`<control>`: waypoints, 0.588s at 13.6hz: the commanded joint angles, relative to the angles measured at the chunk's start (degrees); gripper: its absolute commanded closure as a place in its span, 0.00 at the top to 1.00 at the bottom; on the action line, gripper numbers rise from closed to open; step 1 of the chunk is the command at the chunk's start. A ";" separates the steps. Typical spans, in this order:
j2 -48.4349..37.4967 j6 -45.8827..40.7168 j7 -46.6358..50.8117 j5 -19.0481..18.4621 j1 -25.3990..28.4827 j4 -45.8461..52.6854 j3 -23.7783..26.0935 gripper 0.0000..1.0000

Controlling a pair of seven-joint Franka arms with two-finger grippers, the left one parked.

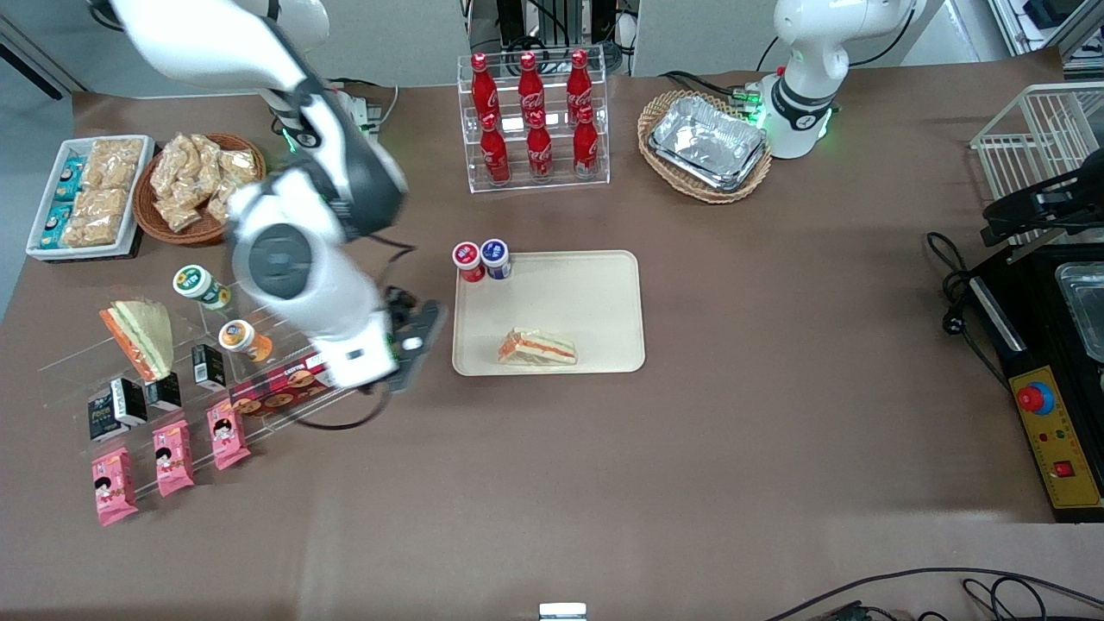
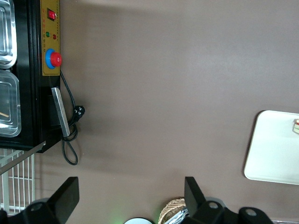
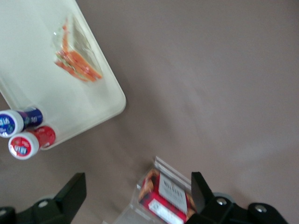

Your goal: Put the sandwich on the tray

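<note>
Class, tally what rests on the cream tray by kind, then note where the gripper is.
Sandwich: 1
Red-capped bottle: 1
Blue-capped bottle: 1
Total on the tray: 3
The gripper hangs open beside the tray, toward the working arm's end, holding nothing.

Matt brown cloth [image 1: 733, 414] covers the table. The tray [image 1: 595, 285] looks smooth cream plastic, the sandwich [image 1: 536, 348] glints in clear wrap. Crinkled foil trays [image 1: 709, 142] shine in a woven basket [image 1: 655, 108]. The gripper [image 3: 135, 191], fingers spread, shows black matt plastic.
</note>
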 commanded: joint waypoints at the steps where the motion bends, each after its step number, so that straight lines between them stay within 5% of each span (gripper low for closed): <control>1: -6.40 -6.93 0.03 2.74 -5.70 -1.23 0.27 1.00; 8: -14.32 -10.90 1.43 4.41 -7.29 -1.05 -9.91 1.00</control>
